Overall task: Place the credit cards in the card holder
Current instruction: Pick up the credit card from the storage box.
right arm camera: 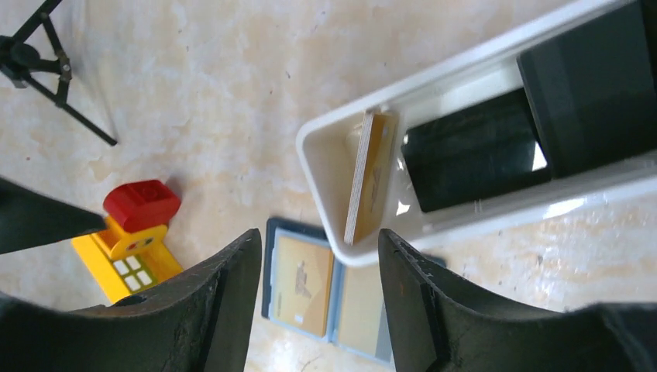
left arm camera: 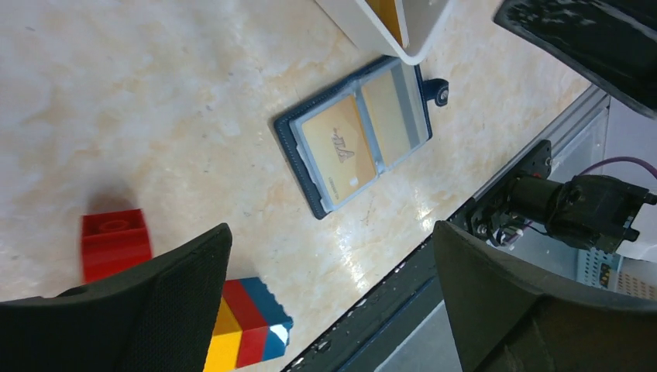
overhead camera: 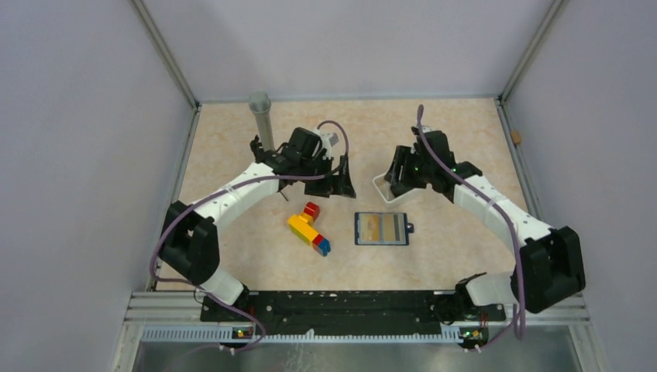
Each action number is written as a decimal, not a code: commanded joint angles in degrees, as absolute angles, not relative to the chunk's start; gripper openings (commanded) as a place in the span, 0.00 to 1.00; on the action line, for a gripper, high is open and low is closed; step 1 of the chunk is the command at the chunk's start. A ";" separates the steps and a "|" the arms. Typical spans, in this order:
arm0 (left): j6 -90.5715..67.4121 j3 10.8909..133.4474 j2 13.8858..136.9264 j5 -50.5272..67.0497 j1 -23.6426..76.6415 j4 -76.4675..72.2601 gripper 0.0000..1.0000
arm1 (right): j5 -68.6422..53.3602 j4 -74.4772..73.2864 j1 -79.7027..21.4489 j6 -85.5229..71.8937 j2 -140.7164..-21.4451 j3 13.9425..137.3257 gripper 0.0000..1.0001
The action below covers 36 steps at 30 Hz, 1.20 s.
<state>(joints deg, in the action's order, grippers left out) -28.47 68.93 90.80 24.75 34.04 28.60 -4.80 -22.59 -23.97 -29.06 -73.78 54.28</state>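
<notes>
Right pincer (right arm camera: pixel 318 248), parted and empty, hangs above the credit cards (right arm camera: pixel 370 177) standing edgewise, seemingly stacked, in the white tray (right arm camera: pixel 329 186); pinch only the outer one. The card holder (right arm camera: pixel 358 310) lies open just beside.

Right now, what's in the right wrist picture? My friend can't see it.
A white tray holds a stack of gold cards standing on edge, just past the open right gripper. Below lies the open navy card holder; toy bricks sit left.
</notes>
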 commanded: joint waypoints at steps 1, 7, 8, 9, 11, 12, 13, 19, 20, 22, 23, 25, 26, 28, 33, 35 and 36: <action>-22.73 71.20 86.45 24.36 30.46 35.49 0.99 | -5.35 -26.25 -22.69 -22.85 -82.21 61.70 0.56; -20.44 68.38 83.12 17.47 28.06 34.21 0.99 | -3.47 -27.72 -22.43 -22.58 -91.44 66.71 0.49; -20.40 68.27 82.64 17.53 27.85 34.18 0.99 | -3.62 -27.39 -22.44 -22.51 -92.28 66.78 0.49; -20.33 67.95 82.25 17.62 27.85 33.88 0.99 | -3.85 -27.04 -22.42 -22.57 -93.01 66.79 0.49; -20.30 67.26 81.68 17.90 27.86 33.38 0.99 | -5.35 -25.88 -22.41 -22.80 -94.16 66.70 0.49; -20.37 67.24 81.68 18.00 27.86 33.42 0.99 | -6.17 -24.98 -22.46 -23.01 -94.69 66.55 0.48; -20.39 67.24 81.66 18.16 27.82 33.49 0.99 | -7.18 -24.27 -22.49 -23.39 -95.17 66.46 0.48; -20.65 66.92 81.83 18.90 27.81 33.49 0.99 | -10.70 -22.91 -22.90 -24.57 -97.08 67.01 0.45; -20.70 66.97 81.75 18.90 27.78 33.49 0.99 | -10.91 -22.95 -23.01 -24.67 -97.00 67.13 0.45; -20.74 66.88 81.67 18.90 27.78 33.41 0.99 | -11.23 -22.94 -23.09 -24.76 -96.37 67.19 0.44; -20.74 66.88 81.64 18.97 27.76 33.40 0.99 | -11.37 -22.85 -23.04 -24.86 -95.97 67.23 0.44; -20.83 66.87 81.59 19.06 27.77 33.40 0.99 | -11.89 -22.85 -23.09 -25.01 -95.14 67.36 0.43; -20.83 66.88 81.54 19.07 27.72 33.40 0.99 | -12.34 -22.52 -23.13 -25.16 -94.91 67.34 0.43; -20.83 66.79 81.35 18.95 27.77 33.40 0.99 | -13.42 -22.16 -23.10 -25.49 -94.59 67.32 0.43; -20.83 66.69 81.05 18.72 27.77 33.40 0.99 | -14.46 -21.92 -23.09 -25.92 -93.99 67.28 0.41; -20.83 66.60 81.01 18.72 27.76 33.40 0.99 | -14.86 -21.82 -23.04 -26.05 -93.81 67.20 0.40; -20.83 66.62 80.96 18.72 27.76 33.40 0.99 | -15.00 -21.88 -23.13 -26.14 -93.65 67.15 0.40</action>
